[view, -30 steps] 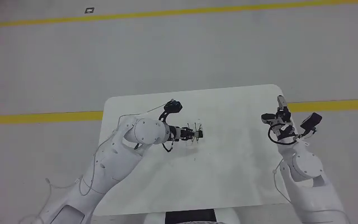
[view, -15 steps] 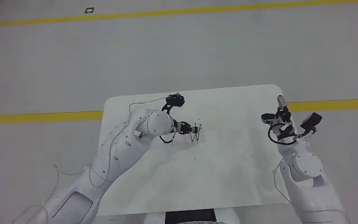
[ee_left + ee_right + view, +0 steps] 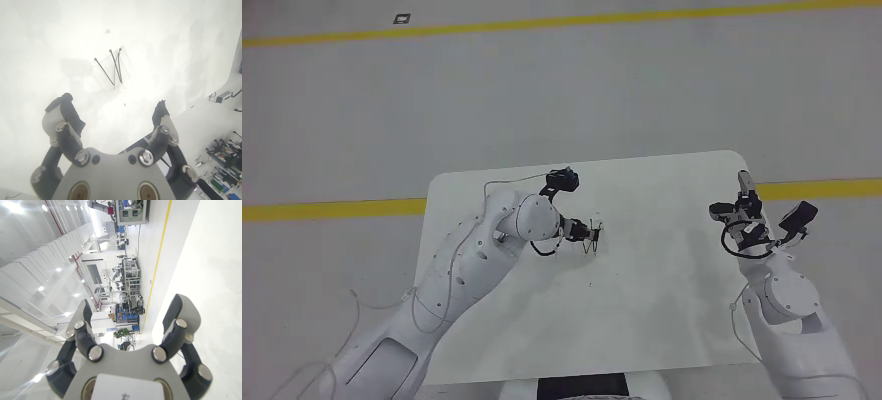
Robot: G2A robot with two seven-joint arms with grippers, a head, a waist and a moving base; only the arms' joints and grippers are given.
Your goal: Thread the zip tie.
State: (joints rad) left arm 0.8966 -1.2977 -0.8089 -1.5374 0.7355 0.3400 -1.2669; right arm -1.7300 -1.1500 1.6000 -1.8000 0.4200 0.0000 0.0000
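Three black zip ties (image 3: 113, 68) lie fanned out on a clear plastic sheet (image 3: 125, 62) on the white table (image 3: 662, 300). In the top view the zip ties (image 3: 593, 240) sit a little beyond the table's middle. My left gripper (image 3: 115, 102) hangs just above and short of them, open, with nothing between its black-padded fingers (image 3: 66, 111). From above, this left gripper (image 3: 582, 232) is right next to the ties. My right gripper (image 3: 745, 186) is held up at the table's right edge, far from the ties. In its wrist view the right gripper (image 3: 130, 302) is open and empty.
A tiny dark speck (image 3: 591, 283) lies on the table nearer the robot than the ties. A small pale scrap (image 3: 107, 31) lies beyond them. The right half of the table is bare, with its rounded far right corner (image 3: 739, 158) close to the right gripper.
The left arm's elbow and wrist have swung towards the far side of the table and to the right. Its gripper stayed close to the zip ties. The right arm has not moved.
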